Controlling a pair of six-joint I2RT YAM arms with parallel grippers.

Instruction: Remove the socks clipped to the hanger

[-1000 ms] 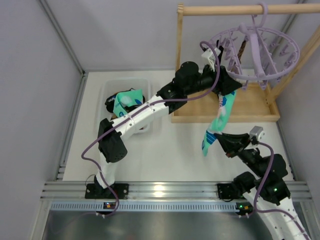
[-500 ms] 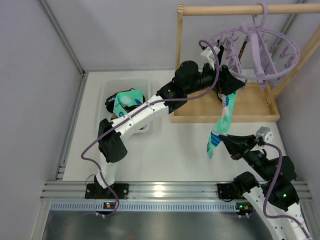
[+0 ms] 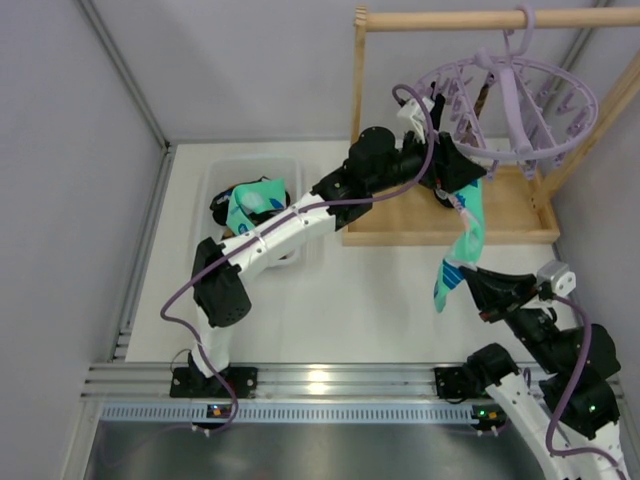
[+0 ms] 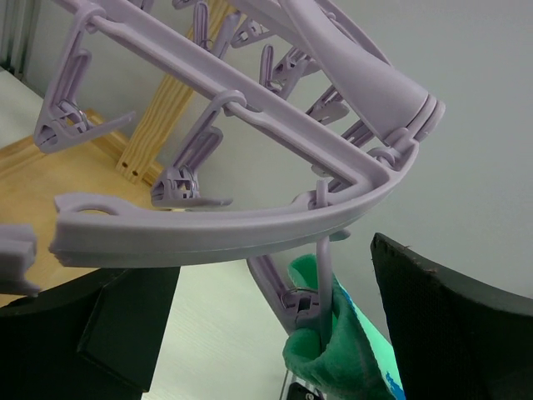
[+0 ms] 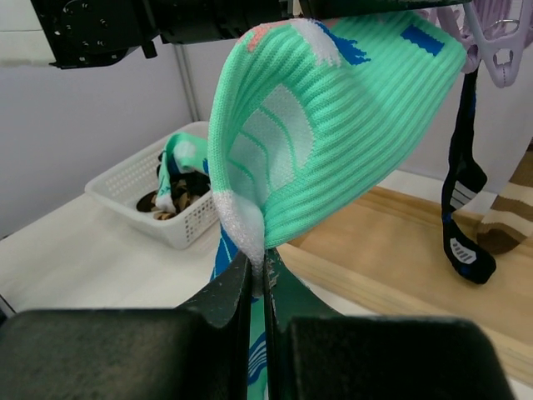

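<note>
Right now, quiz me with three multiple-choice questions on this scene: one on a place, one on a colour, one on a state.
1. The basket sits: A) left of the frame B) right of it C) on it.
2. The sock in the right end effector is: A) brown B) mint C) black.
3. That sock is: A) clipped to the hanger B) in the basket C) dropped loose.
Answers: A, top view shows it left; B, its knit is mint; A, a clip grips it.

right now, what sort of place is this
Probably a robot lab cell staged for laundry: plain grey panel walls, an aluminium mounting rail, and a lavender hanger on a wooden frame.
</note>
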